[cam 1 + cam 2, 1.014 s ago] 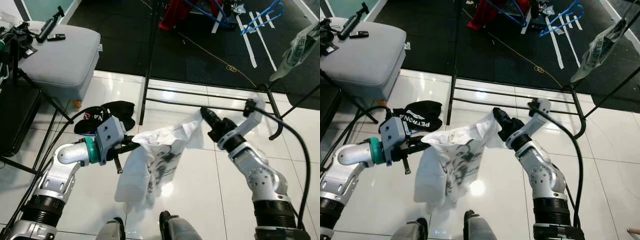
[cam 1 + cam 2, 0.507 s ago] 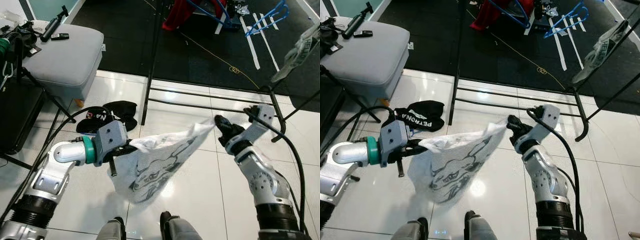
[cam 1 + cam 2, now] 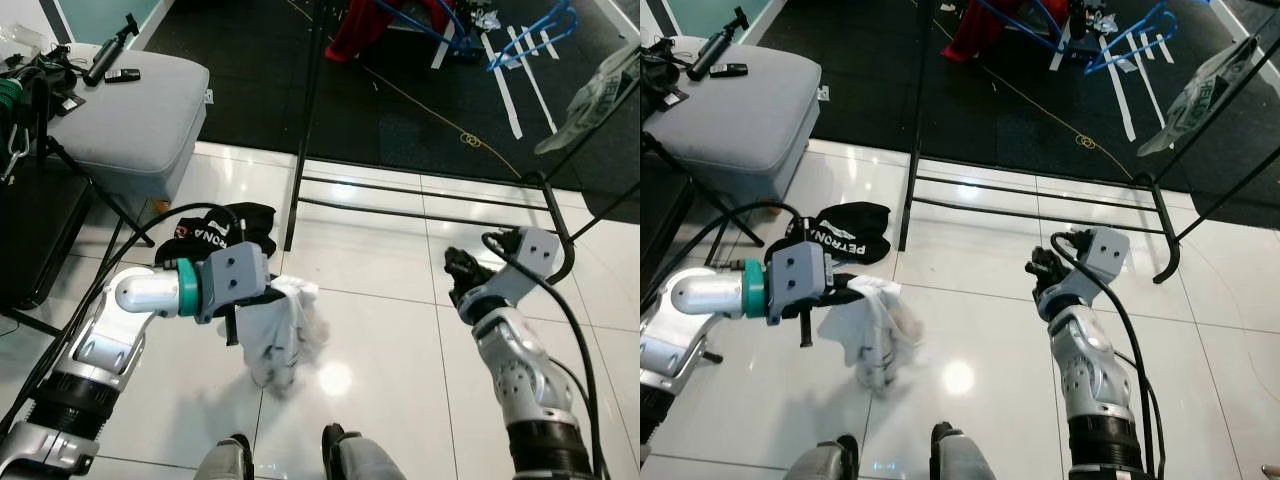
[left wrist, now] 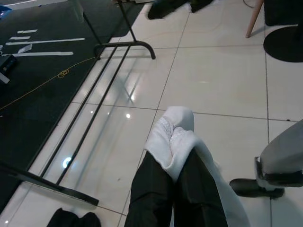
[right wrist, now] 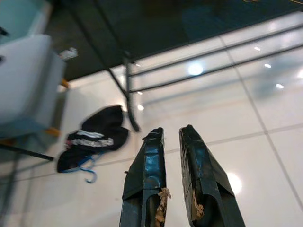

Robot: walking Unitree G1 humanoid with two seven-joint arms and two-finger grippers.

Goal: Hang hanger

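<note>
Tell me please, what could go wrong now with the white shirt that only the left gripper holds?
1. The white shirt hangs bunched from the left gripper by one small fold, so it may slip to the tiled floor.
2. The right gripper is empty, fingers slightly apart, so regrasping the crumpled cloth could be hard.
3. The shirt's low end hangs near the robot's feet and could get stepped on.

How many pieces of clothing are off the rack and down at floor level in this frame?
2. A white shirt hangs bunched from the left gripper above the tiles. A black garment lies on the floor beside the rack's base. Others may be hidden.
</note>
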